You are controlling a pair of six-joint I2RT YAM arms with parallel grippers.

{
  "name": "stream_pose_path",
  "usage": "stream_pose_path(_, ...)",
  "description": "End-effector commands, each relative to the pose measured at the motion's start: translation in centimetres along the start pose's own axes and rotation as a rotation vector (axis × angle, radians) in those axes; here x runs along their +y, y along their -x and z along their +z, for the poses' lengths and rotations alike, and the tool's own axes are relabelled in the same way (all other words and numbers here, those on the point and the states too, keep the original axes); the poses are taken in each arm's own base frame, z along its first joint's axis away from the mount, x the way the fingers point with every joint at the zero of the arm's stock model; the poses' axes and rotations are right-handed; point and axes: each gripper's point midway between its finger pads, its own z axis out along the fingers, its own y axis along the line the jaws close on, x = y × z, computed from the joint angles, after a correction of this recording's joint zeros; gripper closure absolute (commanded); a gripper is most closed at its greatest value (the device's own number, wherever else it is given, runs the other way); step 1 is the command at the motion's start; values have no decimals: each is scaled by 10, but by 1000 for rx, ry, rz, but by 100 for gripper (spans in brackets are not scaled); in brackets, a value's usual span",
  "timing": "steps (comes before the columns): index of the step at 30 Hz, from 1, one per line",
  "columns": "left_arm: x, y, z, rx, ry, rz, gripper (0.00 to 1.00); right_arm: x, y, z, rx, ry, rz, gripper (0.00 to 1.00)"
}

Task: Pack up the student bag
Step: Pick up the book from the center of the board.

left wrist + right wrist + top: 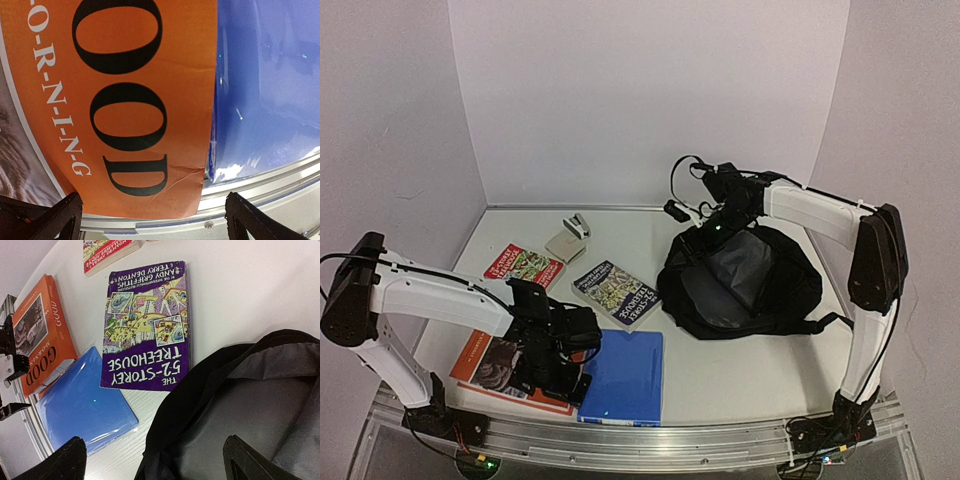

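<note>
Orange book [125, 100], abutting blue folder [265, 90]: left gripper [152, 220], jaws apart over its edge, might pinch both. Right gripper [152, 460], jaws apart above student bag [260, 405].

A white desk [740, 370] fills the floor of a small enclosure, closed in by plain pale panels: a back wall [650, 100], a left wall [390, 120] and a right wall [910, 100]. A metal rail [670, 435] runs along the desk's near edge. The light is soft and even, with a faint lilac tint.
</note>
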Motion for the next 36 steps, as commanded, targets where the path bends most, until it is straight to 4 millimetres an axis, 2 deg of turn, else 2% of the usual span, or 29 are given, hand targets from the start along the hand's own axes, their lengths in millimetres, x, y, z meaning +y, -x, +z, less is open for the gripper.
stream_pose_path(1,19,-10,14,61,98,11,0,1,8,-12,-29,-21,-6,5)
stream_pose_path(5,40,1,24,40,257,27,0,0,9,-12,-30,-29,-5,5)
stream_pose_path(9,49,34,25,-63,317,38,3,-1,10,-14,-34,-39,-3,5)
stream_pose_path(11,56,55,20,-120,299,11,10,-2,10,-15,-34,-49,-4,5)
stream_pose_path(14,65,86,7,-214,262,-19,27,-4,8,-16,-31,-63,-7,5)
stream_pose_path(18,57,115,-6,-301,231,22,46,-6,8,-17,-30,-78,-10,5)
stream_pose_path(24,37,130,5,-285,202,71,81,-7,8,-18,-30,-84,-12,5)
stream_pose_path(28,34,136,-1,-302,212,78,99,-7,7,-18,-30,-88,-11,6)
stream_pose_path(32,22,134,-21,-320,234,115,100,-5,8,-18,-34,-80,-8,5)
stream_pose_path(33,14,135,-31,-336,235,122,100,-5,8,-18,-34,-74,-6,5)
stream_pose_path(36,9,129,-59,-363,278,128,100,-2,9,-17,-36,-55,4,5)
